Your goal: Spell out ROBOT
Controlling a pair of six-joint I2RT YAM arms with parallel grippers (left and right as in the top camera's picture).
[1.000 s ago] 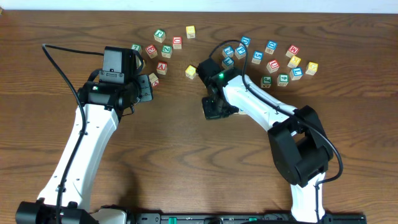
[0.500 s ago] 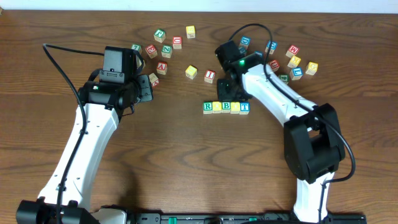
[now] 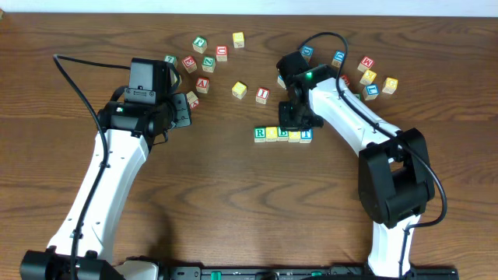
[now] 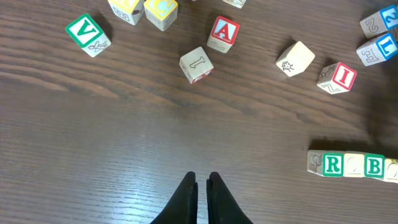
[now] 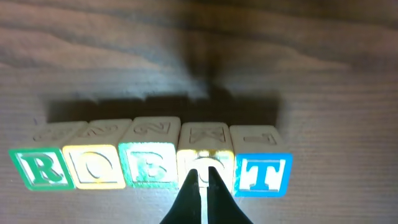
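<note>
1. While my right gripper (image 5: 202, 179) hangs pinched shut and empty at the fourth cube (image 5: 219, 149), bare table (image 3: 233, 202) lies open from the row (image 3: 268, 134) toward my base.
2. My left gripper (image 4: 202, 185), closed on nothing, hovers over wood grain well left of the row.
3. Five square wooden cubes touch in line: green R (image 5: 38, 168), yellow second cube (image 5: 99, 167), green B (image 5: 149, 165), the yellow fourth cube, blue T (image 5: 261, 171).

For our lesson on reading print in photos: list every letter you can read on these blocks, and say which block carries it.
"R": green, first cube of the row
"O": second cube, yellow
"B": green, third cube
"T": blue, fifth cube
Fourth cube: letter hidden by the right gripper
"V": loose green-lettered cube
"A": loose red-lettered cube
"I": another red-lettered cube
Remaining loose cubes: too small or turned for me to be sure of every letter.
</note>
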